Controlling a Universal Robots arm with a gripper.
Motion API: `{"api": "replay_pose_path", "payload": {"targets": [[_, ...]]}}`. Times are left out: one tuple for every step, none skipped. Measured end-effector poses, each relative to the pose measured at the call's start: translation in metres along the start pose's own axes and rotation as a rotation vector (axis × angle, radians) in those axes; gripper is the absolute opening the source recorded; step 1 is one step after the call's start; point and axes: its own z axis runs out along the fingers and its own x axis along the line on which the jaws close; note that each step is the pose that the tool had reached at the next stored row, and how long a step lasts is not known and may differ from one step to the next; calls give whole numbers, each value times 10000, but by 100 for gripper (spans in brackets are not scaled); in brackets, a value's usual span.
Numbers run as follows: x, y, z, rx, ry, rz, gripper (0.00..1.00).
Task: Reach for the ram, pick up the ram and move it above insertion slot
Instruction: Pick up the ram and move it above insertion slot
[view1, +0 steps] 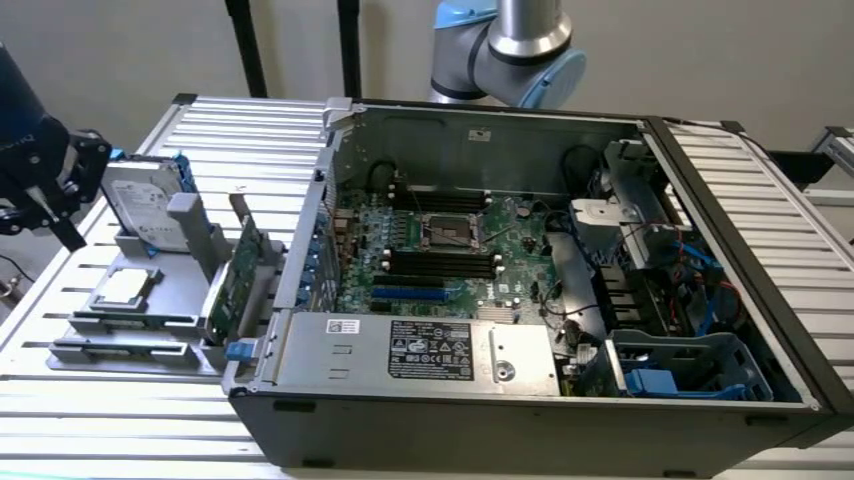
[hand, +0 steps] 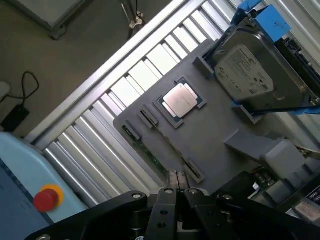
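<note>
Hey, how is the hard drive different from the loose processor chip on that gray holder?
Size: the hard drive is a big thick box; the processor chip is a small thin square. Pose: the hard drive stands propped up at a tilt; the processor chip lies flat. Trim: the hard drive has blue rails, the processor chip none. Both are silver-topped and sit on the gray holder.

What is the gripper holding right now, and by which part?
Nothing. The gripper is shut with nothing between its fingers, and the ram lies in the gray holder.
</note>
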Motion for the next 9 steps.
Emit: {"api": "replay_pose_path", "payload": {"targets": [[0, 0, 1, 1, 8, -179, 11], [0, 0, 3, 1, 15, -360, 11], [0, 0, 5, 2, 21, -544, 11], [0, 0, 6, 3, 29, -723, 11], [0, 0, 8, 4, 34, -904, 11], [0, -1, 10, 5, 41, -1083, 11], [0, -1, 11, 5, 49, -1270, 11], [0, -1, 13, 5, 56, -1449, 11], [0, 0, 14, 6, 63, -1627, 11]]}}
